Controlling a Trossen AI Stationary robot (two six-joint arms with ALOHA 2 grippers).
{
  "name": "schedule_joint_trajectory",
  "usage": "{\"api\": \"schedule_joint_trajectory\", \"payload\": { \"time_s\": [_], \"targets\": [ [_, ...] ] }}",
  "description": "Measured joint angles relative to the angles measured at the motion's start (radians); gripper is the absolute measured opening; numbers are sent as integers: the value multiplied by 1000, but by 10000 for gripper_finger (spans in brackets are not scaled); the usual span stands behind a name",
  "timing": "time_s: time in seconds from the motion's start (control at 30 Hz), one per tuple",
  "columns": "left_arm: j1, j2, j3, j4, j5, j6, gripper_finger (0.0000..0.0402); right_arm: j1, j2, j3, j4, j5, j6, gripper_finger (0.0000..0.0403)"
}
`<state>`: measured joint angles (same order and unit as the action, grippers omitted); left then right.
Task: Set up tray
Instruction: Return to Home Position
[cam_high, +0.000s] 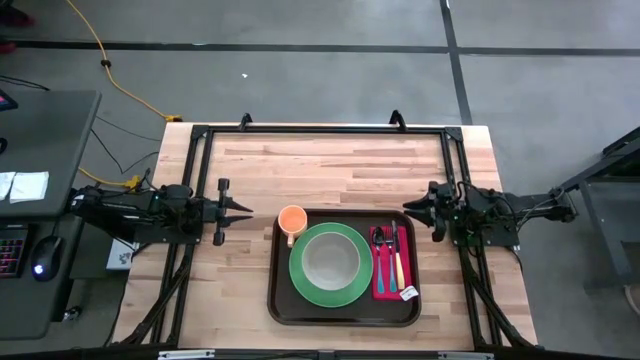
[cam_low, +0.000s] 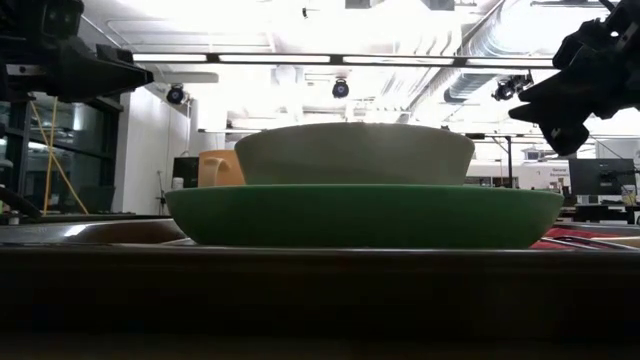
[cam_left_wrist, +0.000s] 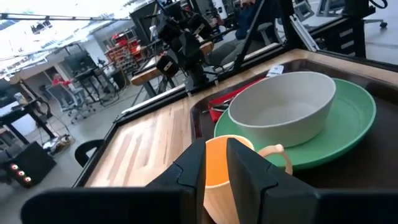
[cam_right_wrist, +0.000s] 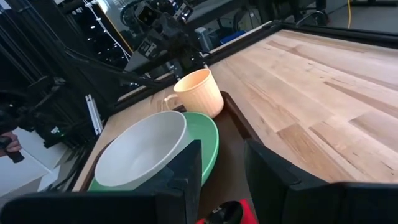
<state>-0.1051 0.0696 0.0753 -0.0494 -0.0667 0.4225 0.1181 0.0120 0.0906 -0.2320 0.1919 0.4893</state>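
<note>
Left edge of counter (cam_high: 330, 165), mid-depth: L arm lies over the frame rail. The left pincer (cam_high: 244, 211) points right twd the tray (cam_high: 285, 306) and stays clear of it. Left wrist view: fingers (cam_left_wrist: 249, 180) a narrow gap apart, nothing betw them, orange cup seen thru the gap. Low view: this arm sits high, above the crockery.

Tray is dark brown w/ a raised rim. It lies flat on the near half of the counter, centre to slightly right, betw the two arms.

On tray, L to R:
- Orange cup (cam_high: 291, 220) upright in the far-left corner, just beside the plate, handle twd the plate.
- Green plate (cam_high: 297, 270) fills the middle, w/ a white bowl (cam_high: 331, 260) upright at its centre.
- Red napkin (cam_high: 386, 286) runs lengthwise along the right side, just beside the plate.
- Cutlery (cam_high: 398, 262) lies on the napkin, pieces side by side running near-far. A spoon and a knife are among them, but can't tell every piece apart.
- Small white tag (cam_high: 408, 293) at the napkin's near-right corner.

Right edge of counter: R arm mirrors the L. The right pincer (cam_high: 409, 207) points left and sits over the tray's far-right corner. Low view shows it raised, not touching. Right wrist view: fingers (cam_right_wrist: 186, 171) clearly apart and empty, w/ bowl, plate and cup beyond them.
</note>
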Motion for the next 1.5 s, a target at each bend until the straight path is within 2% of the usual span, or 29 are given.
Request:
{"api": "schedule_joint_trajectory", "payload": {
  "time_s": [0.2,1.5],
  "targets": [
    [0,0,0,-1,2,47,97,0,1,0,-1,12,-20,99],
    [0,0,0,-6,4,45,97,0,1,0,-2,10,2,99]
  ]
}}
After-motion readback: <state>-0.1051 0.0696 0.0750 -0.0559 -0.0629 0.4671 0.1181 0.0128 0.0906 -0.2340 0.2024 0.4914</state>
